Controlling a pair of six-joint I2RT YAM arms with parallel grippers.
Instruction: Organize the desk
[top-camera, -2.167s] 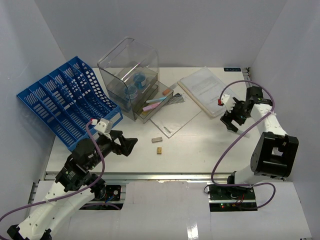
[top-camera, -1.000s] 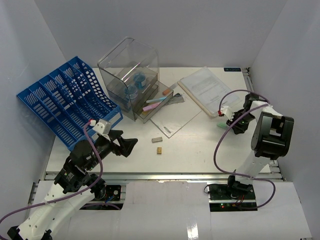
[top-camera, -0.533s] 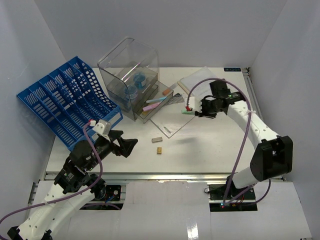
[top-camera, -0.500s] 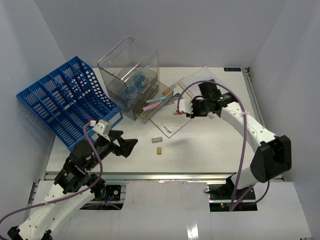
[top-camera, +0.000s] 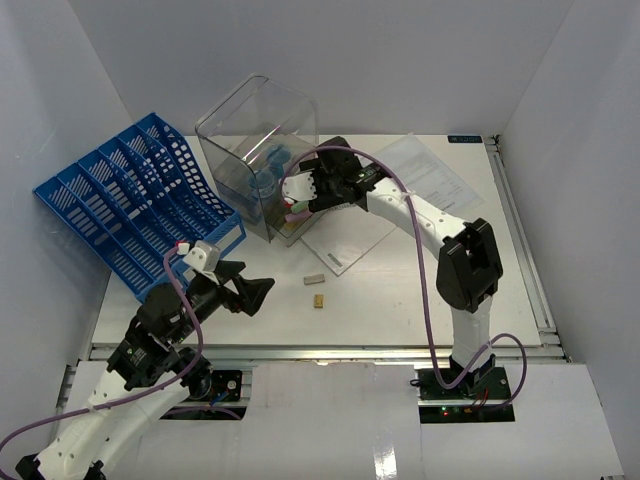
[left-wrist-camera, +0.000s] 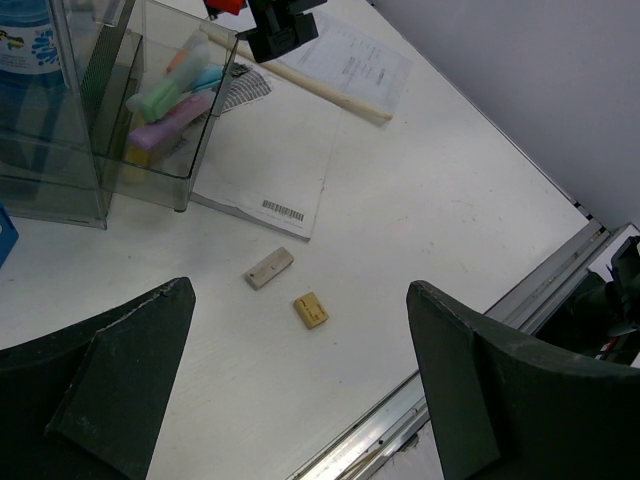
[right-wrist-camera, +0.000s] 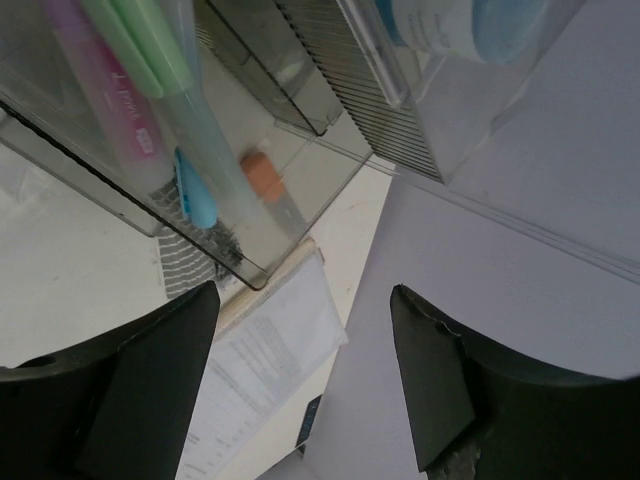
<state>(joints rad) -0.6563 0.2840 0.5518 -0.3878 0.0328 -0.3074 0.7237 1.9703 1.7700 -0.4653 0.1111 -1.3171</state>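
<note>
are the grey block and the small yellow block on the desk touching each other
Apart. The left wrist view shows a clear strip of bare white desk between the grey block and the yellow block.

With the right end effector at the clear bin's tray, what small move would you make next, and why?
Probably lift the right end effector up and away from the tray: its fingers stand open with nothing between them, the highlighters lie inside it, and a grey eraser and a yellow block wait on the desk.
</note>
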